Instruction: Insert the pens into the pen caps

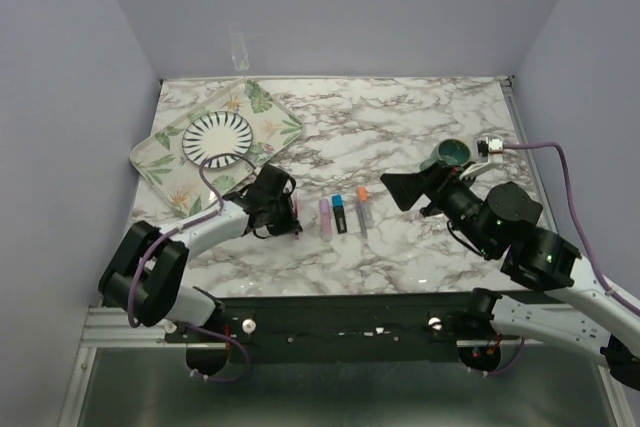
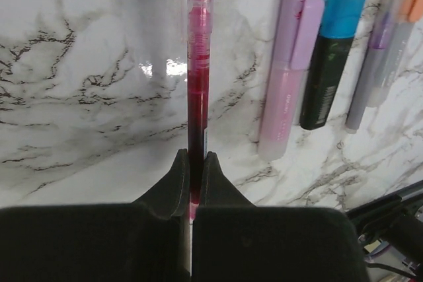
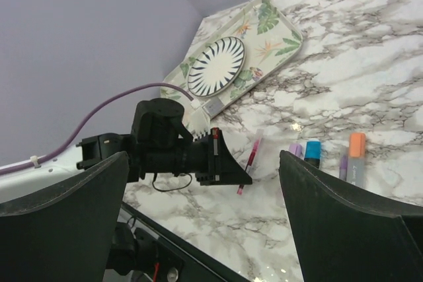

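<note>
My left gripper (image 1: 282, 209) is shut on the near end of the thin red pen (image 2: 197, 84), which points away from it, low over the marble; it also shows in the top view (image 1: 296, 215). To its right lie three short markers side by side: a pink-purple one (image 2: 285, 97) with a light purple cap (image 2: 301, 18), a black one (image 2: 322, 90) with a blue cap (image 2: 344, 8), and a pale grey one (image 2: 377, 70) with an orange cap (image 1: 361, 193). My right gripper (image 1: 403, 190) is wide open and empty, raised to the right of the markers.
A leaf-patterned tray (image 1: 270, 107) with a striped plate (image 1: 218, 137) sits at the back left. A teal-green mug (image 1: 448, 155) stands behind my right gripper. A clear glass (image 1: 238, 47) stands at the back wall. The table's front rail runs along the near edge.
</note>
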You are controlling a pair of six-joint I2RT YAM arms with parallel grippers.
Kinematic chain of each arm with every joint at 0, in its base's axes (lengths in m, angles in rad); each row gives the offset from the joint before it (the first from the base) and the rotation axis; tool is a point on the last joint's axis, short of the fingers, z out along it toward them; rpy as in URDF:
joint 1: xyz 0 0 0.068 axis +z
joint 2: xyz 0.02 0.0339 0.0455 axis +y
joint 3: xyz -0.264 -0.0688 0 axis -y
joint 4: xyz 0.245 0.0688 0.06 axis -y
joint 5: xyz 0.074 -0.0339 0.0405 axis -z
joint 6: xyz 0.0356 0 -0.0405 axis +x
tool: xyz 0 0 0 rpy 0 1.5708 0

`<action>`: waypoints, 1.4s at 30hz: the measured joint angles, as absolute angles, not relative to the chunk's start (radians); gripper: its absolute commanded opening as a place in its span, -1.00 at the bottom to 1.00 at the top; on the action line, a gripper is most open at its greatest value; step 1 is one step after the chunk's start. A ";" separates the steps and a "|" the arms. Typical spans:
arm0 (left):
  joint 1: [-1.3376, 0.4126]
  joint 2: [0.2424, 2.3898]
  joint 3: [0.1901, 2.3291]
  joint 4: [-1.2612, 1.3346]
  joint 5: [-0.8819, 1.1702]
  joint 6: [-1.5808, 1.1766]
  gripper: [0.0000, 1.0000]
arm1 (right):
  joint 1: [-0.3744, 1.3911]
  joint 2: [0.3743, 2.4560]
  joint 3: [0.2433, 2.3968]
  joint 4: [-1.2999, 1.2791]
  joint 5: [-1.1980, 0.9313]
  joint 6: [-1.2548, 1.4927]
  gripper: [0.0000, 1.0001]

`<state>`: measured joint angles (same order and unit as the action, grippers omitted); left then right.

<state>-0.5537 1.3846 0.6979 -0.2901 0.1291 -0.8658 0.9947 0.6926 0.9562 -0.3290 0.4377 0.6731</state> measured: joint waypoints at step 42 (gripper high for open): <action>-0.552 1.007 0.985 -0.162 0.274 -0.569 0.97 | 0.995 0.822 1.024 -0.611 0.543 0.934 1.00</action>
<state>-0.5522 1.0069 0.9848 -0.1619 0.2737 -0.5690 0.9947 0.8215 1.0245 -0.6106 0.5426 0.9340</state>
